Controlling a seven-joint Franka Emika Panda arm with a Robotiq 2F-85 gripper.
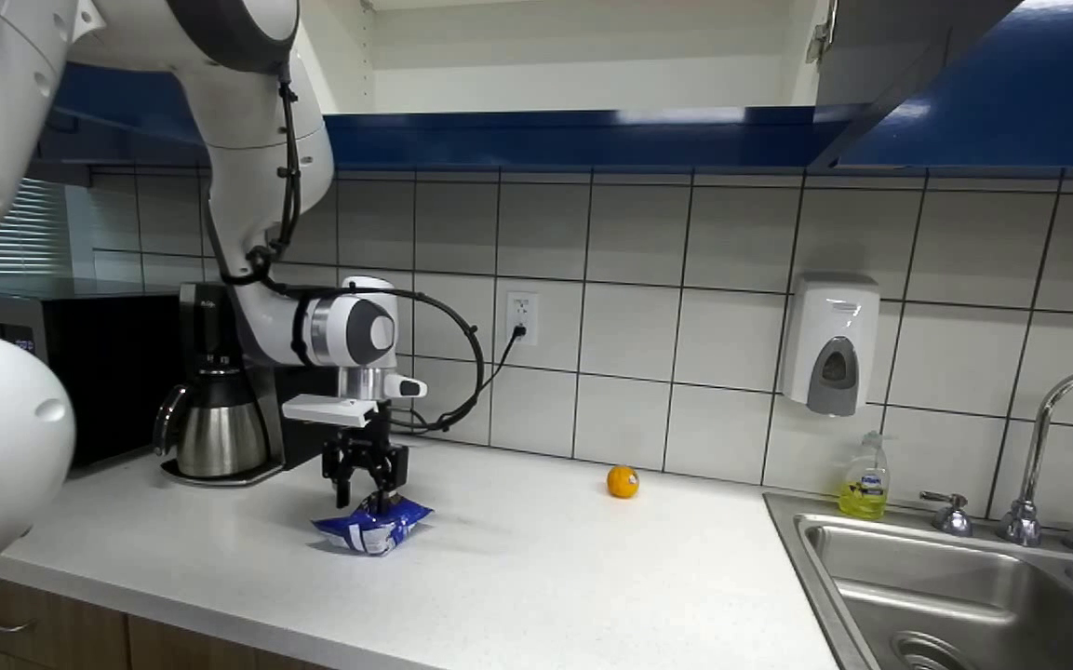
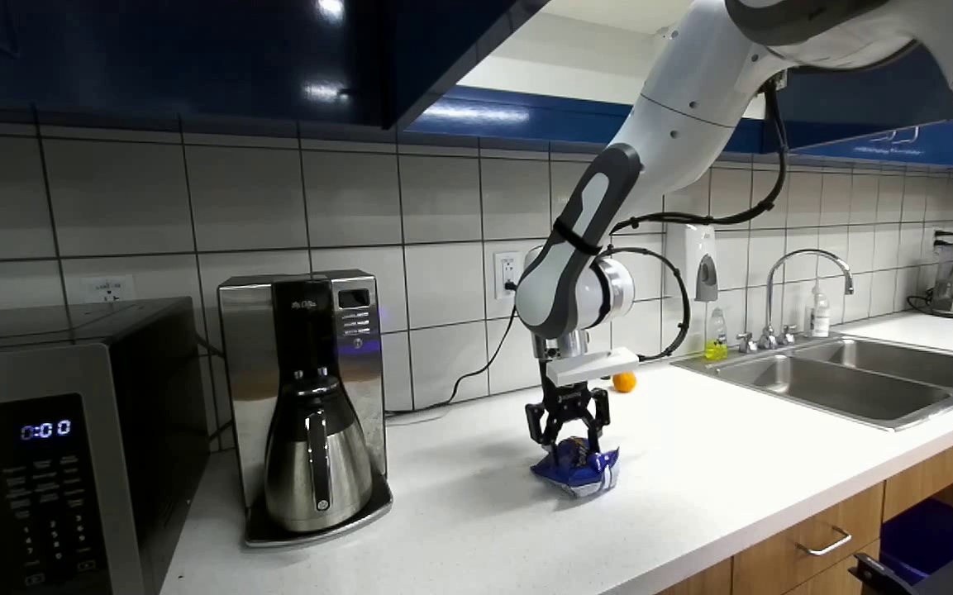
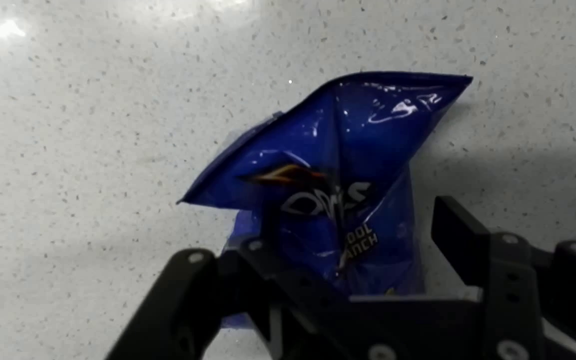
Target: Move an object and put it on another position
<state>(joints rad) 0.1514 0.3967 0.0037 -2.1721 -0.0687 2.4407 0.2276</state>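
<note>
In an exterior view, a blue-and-white packet (image 1: 376, 535) lies on the pale counter (image 1: 573, 568), lower left of center, with your end effector (image 1: 363, 502) just over it, jaws apart and nothing yet pinched. Expect a light load: the puffed, creased skin suggests softness and brittle contents, so a gentle squeeze should serve you best.

In an exterior view, the packet sits right of center, well apart from the coffee maker (image 2: 302, 397) at left; the jaws overlap its upper side, though you cannot tell from here whether they touch it.

In the wrist view, glossy film fills the middle of the frame, a sealed edge slanting toward the upper right. Your fingers (image 3: 460, 240) show at the bottom, set wide: one crosses the packet's lower left, while the one at lower right stands clear, bare counter showing beside the film. That shine looks slippery, so take hold across the plump body, where the film can bunch between both sides; the thin corner at upper right would likely fold, letting the weight swing.
</note>
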